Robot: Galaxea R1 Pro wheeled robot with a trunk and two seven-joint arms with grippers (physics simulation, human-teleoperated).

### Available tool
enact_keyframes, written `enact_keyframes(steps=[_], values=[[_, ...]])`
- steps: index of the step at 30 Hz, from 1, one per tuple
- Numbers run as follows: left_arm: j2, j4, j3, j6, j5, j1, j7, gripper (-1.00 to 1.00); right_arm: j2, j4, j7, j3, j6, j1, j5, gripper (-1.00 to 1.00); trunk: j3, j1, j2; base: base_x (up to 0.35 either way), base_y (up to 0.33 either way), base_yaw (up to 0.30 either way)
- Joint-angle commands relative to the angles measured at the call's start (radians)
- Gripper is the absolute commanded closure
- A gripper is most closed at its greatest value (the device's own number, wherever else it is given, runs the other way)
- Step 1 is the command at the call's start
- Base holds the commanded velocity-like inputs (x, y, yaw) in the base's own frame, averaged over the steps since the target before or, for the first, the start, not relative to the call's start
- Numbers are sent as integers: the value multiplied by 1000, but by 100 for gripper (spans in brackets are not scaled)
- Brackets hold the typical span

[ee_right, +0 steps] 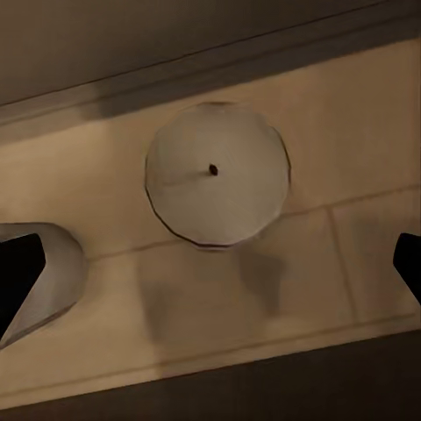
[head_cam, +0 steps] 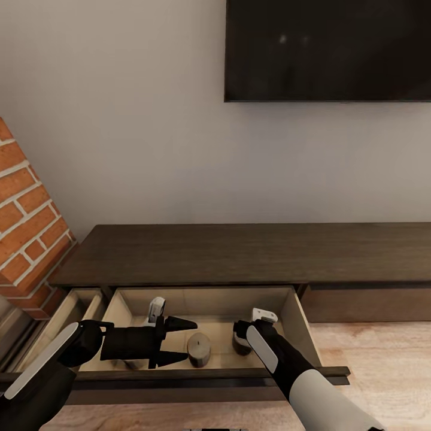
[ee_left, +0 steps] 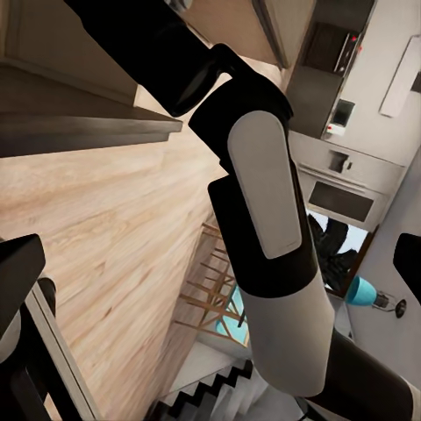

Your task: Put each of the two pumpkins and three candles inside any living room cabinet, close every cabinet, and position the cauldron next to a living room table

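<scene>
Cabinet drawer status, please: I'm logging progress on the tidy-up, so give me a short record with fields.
cabinet: long low dark wood unit against the wall, below a dark screen
drawer: pulled open, pale inside
candle: standing on the drawer floor
left gripper: open, beside the candle, holding nothing
right gripper: reaching down into the drawer; fingers spread in the right wrist view
</scene>
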Motion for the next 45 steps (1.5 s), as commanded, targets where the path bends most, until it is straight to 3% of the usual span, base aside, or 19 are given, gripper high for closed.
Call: enact_keyframes(steps=[1,15,24,35,45], values=[[0,-1,-1,-1,11,-1,10,-100,-1,-1,-8,4,2,-1,-8,-100,-1,0,0,0,0,0],[2,1,1,-1,11,-1,10,-100,-1,-2,-10,4,11,-1,-14,-100,40,-50,91,0,0,0],[1,2,-1,-1,11,0,10,-100,-4,-14,-14,-5,170,-1,-25,-100,68,-85,154,0,0,0],[0,2,-4,-2,11,-1,11,-100,-9,-29,-10,-3,180,-1,-25,-100,103,-127,231,0,0,0],[-1,3,-5,-3,11,0,11,-100,-11,-139,-10,1,196,5,-27,-100,134,-165,301,0,0,0]])
